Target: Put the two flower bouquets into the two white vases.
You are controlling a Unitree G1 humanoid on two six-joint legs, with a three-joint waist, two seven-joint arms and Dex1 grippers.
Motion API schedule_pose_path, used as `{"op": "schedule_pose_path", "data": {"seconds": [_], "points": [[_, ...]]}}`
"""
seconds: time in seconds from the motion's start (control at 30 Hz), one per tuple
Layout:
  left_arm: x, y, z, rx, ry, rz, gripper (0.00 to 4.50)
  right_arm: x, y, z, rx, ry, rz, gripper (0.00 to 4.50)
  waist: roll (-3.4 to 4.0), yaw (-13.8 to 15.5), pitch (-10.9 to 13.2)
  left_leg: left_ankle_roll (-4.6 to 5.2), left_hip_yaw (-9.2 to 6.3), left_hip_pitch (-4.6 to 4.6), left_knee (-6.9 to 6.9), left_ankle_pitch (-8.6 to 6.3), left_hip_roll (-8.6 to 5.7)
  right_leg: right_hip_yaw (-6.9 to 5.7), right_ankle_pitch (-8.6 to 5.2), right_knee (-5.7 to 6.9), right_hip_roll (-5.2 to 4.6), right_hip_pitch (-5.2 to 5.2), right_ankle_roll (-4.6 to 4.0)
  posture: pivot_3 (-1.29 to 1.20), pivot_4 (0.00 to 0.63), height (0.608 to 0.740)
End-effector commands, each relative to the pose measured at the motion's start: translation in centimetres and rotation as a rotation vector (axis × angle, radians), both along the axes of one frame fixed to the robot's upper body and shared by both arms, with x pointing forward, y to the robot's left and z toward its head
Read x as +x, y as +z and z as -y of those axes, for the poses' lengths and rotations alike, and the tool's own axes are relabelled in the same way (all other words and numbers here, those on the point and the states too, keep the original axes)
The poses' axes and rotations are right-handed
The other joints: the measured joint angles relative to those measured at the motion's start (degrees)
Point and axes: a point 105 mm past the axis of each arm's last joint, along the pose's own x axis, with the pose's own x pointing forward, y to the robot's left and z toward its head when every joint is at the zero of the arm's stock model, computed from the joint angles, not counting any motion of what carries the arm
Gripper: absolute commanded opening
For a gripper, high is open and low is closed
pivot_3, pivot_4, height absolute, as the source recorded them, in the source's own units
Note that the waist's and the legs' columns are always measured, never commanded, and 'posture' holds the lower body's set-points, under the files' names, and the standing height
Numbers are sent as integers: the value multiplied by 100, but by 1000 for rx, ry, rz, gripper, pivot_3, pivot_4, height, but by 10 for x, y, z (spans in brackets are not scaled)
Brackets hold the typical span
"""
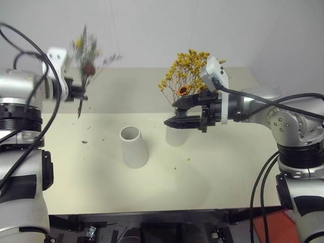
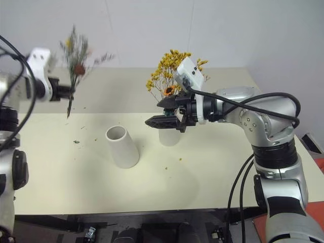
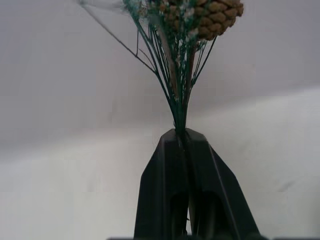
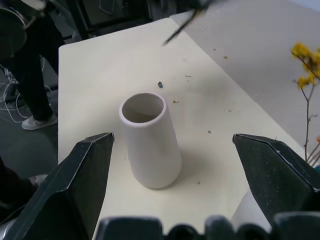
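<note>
My left gripper (image 1: pixel 81 92) is shut on the thin stems of the grey-green bouquet (image 1: pixel 87 55), held upright in the air over the table's far left. Its brown pinecone (image 3: pixel 215 17) shows just past the closed fingers (image 3: pixel 165 170). The yellow bouquet (image 1: pixel 187 73) with a small orange sunflower stands in the rounded white vase (image 1: pixel 176 136) at mid-table. My right gripper (image 1: pixel 171 112) hovers open in front of that bouquet, just above the vase, holding nothing. The tapered cone vase (image 1: pixel 133 148) stands upright and empty, left of the rounded one, its mouth (image 4: pixel 142 107) facing up.
The cream table (image 1: pixel 101 187) carries small flower crumbs (image 1: pixel 84 142) near its left side. A person's legs (image 4: pixel 30 75) stand beyond the table's edge in the right wrist view. A red object (image 1: pixel 276 225) lies below the table's front right corner.
</note>
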Motion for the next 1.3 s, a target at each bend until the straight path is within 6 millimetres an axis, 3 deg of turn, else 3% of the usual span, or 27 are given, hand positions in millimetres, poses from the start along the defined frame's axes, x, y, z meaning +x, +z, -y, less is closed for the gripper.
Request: {"op": "schedule_pose_path", "data": {"seconds": [0.03,0.13,0.33,0.7,1.0,1.3], "points": [[-22,23,21,22,-237,190,53,-7,10,1,15,20,74,4500,0,-10,0,0,1,2,0,0,1,0,0,3,1,-1,-1,0,150,740],[-39,26,33,-8,-396,304,53,-11,-1,1,-28,43,134,4500,0,-4,0,-1,-1,8,11,1,5,-2,-1,-9,6,0,-2,0,150,740],[-57,26,43,-120,-576,369,53,-17,-11,-3,-40,97,225,4500,-2,-4,-1,0,-1,6,35,1,6,-1,-1,-2,9,4,0,0,150,740],[-85,26,65,-303,-846,341,53,-19,-17,-11,-57,125,281,4500,-3,-8,-2,0,-3,7,39,1,7,-2,-2,2,11,5,-1,0,150,740],[-93,-3,77,-346,-891,251,53,-19,-18,-13,-70,125,304,4500,-3,-8,-2,0,-3,10,40,0,8,-2,-2,5,11,6,-1,0,150,740],[-94,-13,83,-414,-913,267,53,-19,-18,-13,-68,125,305,4500,-4,-10,-2,0,-3,10,41,0,8,-1,-1,4,11,7,-1,0,150,740]]}}
